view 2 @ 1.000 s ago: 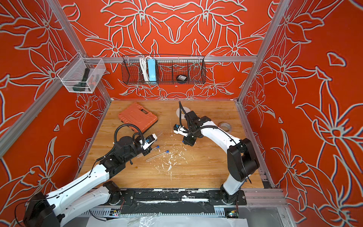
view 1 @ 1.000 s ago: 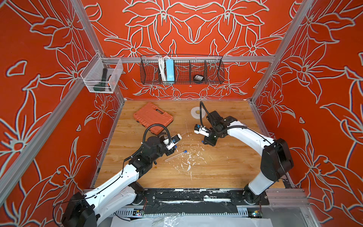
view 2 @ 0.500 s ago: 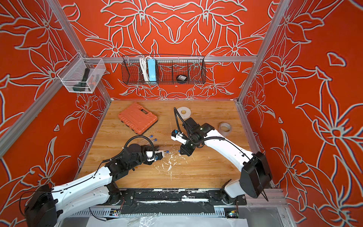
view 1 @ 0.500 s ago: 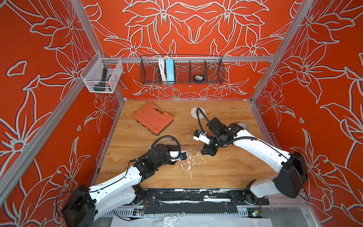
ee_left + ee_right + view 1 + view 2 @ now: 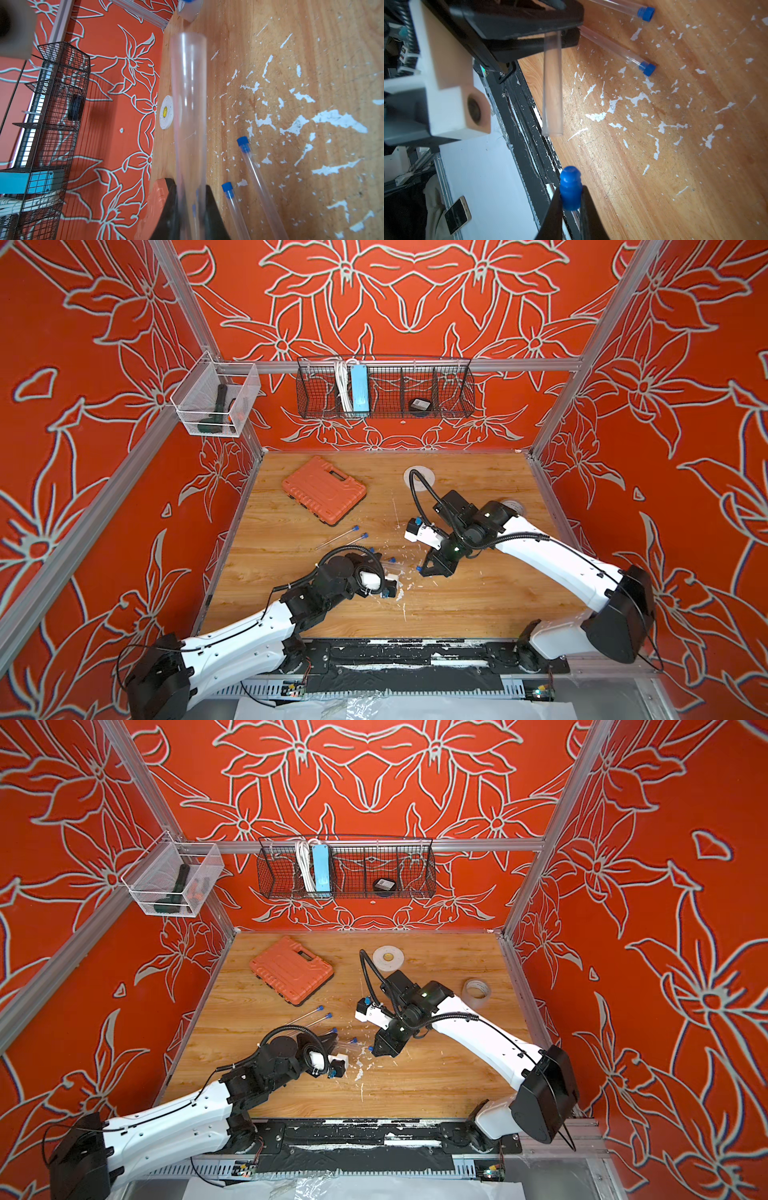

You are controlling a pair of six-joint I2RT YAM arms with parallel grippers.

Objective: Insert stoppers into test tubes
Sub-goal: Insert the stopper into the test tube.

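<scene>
Both arms have swung in toward each other since a second ago. The left gripper (image 5: 188,185) has its jaws clamped on a bare test tube (image 5: 189,104). Its open mouth faces the right gripper (image 5: 571,193), whose jaws pinch a blue stopper (image 5: 570,187), still apart from the mouth. Two stoppered tubes (image 5: 259,187) lie on the table (image 5: 478,605) beside the left jaws.

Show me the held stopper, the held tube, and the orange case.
stopper (image 5: 570,187): right wrist view, ribbed body.
tube (image 5: 190,93): left wrist view, clear wall.
orange case (image 5: 324,495): in a top view, lid centre.
</scene>
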